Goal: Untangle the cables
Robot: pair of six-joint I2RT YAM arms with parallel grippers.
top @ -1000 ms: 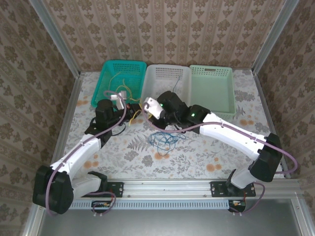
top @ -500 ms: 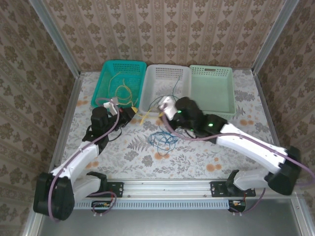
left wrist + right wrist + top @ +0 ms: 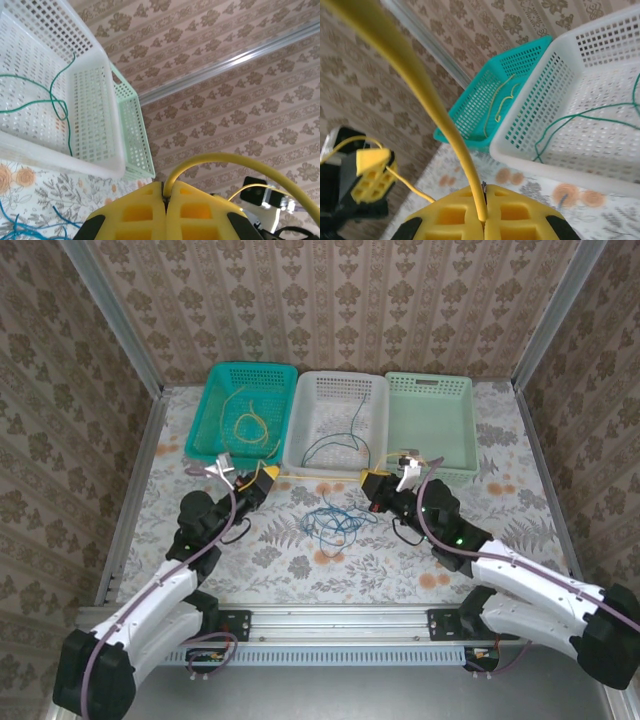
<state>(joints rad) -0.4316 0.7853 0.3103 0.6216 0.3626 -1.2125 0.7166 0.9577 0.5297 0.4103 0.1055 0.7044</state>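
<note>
Both jaws are closed tight on one thin yellow flexible cable (image 3: pixel 429 90), stretched between them in the middle of the top view. I should keep gentle tension and carry it high over the tangled blue wires (image 3: pixel 335 525).

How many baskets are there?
3: a teal basket on the left, a white basket in the middle, a green basket on the right, all in a row.
</note>
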